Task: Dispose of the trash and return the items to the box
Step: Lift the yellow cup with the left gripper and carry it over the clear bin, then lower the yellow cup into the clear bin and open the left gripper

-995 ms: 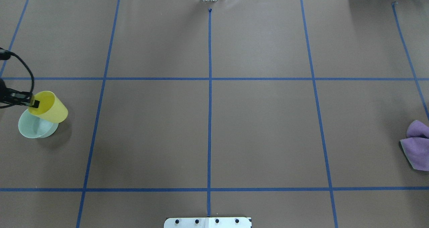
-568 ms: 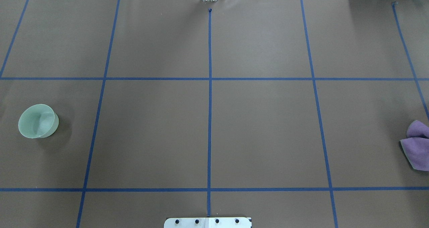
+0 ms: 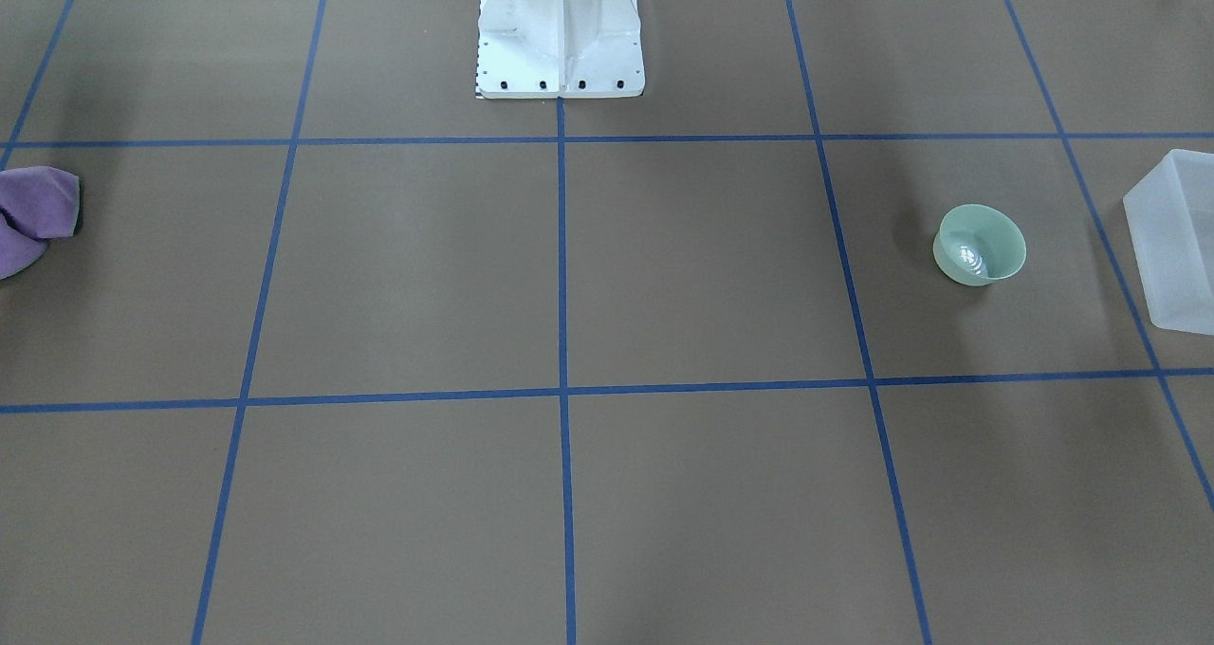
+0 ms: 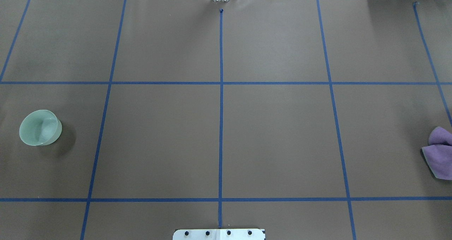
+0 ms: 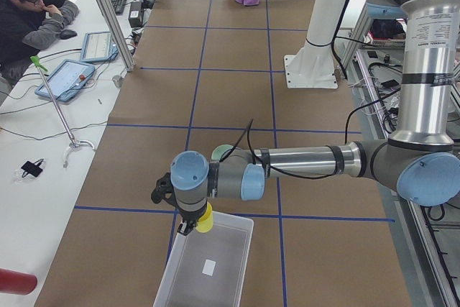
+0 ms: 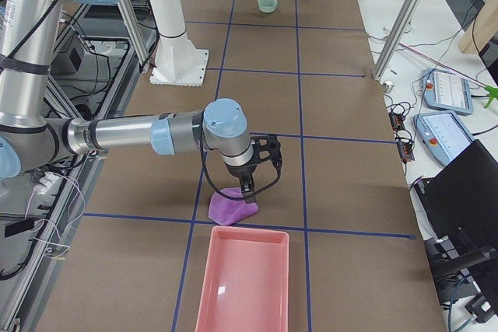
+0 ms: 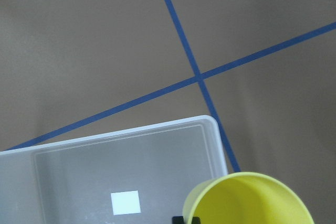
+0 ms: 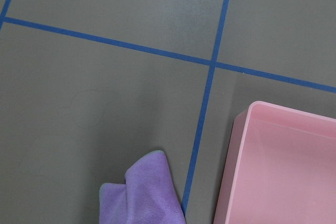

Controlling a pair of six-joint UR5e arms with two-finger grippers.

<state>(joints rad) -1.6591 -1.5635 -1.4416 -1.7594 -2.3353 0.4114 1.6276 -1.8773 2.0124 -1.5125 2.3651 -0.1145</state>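
My left gripper (image 5: 188,227) is shut on the rim of the yellow cup (image 5: 205,218) and holds it over the far corner of the frosted-white box (image 5: 208,267). The left wrist view shows the cup (image 7: 247,200) above the box's corner (image 7: 79,158). The mint-green bowl (image 4: 39,127) stands upright on the table beside the box (image 3: 1176,237); it also shows in the front view (image 3: 982,245). My right gripper (image 6: 247,189) hangs just over a purple cloth (image 6: 231,208); I cannot tell whether it is open or shut.
A pink tray (image 6: 243,285) lies next to the cloth at the table's right end; the right wrist view shows both, the tray (image 8: 283,166) and the cloth (image 8: 142,192). The robot's white base (image 3: 560,28) stands at mid-table. An operator (image 5: 32,16) sits at the side.
The left gripper carried the yellow cup away from above the bowl and out past the left edge of the overhead view. The bowl and the cloth have not moved.
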